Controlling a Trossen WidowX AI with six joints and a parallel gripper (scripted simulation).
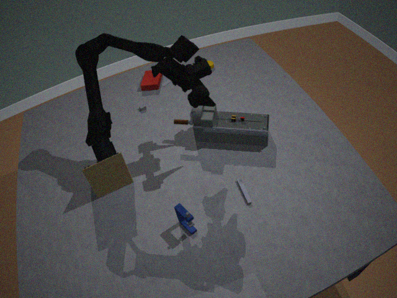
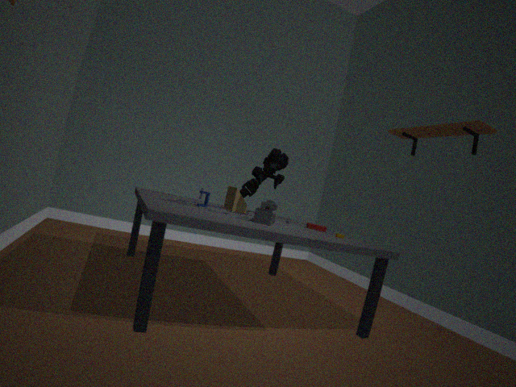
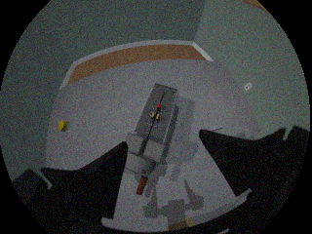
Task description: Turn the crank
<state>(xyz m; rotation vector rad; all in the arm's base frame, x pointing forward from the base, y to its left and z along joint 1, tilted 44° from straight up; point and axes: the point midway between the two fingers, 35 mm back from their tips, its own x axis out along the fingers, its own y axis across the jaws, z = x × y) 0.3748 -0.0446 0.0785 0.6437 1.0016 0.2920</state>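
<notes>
The grey machine (image 1: 231, 136) (image 2: 264, 216) (image 3: 168, 129) stands on the table. Its red pointer (image 1: 242, 118) (image 3: 159, 105) is out of line with the brass zero marks (image 1: 233, 118) (image 3: 155, 116), a short way past them on the side away from the crank. The crank's brown handle (image 1: 181, 121) (image 3: 141, 185) sticks out from the machine's other end. My gripper (image 1: 213, 89) (image 3: 164, 139) is wide open and empty, above the machine's crank end. The handle is free of the fingers. The crank arm is hard to make out.
A red block (image 1: 150, 81) (image 2: 316, 227) and a yellow disc (image 1: 210, 64) (image 2: 339, 235) (image 3: 62, 125) lie beyond the machine. A blue clamp (image 1: 185, 218) (image 2: 204, 197) and a pale bar (image 1: 244, 191) are on its near side. A tan block (image 1: 108, 174) stands by the arm's base.
</notes>
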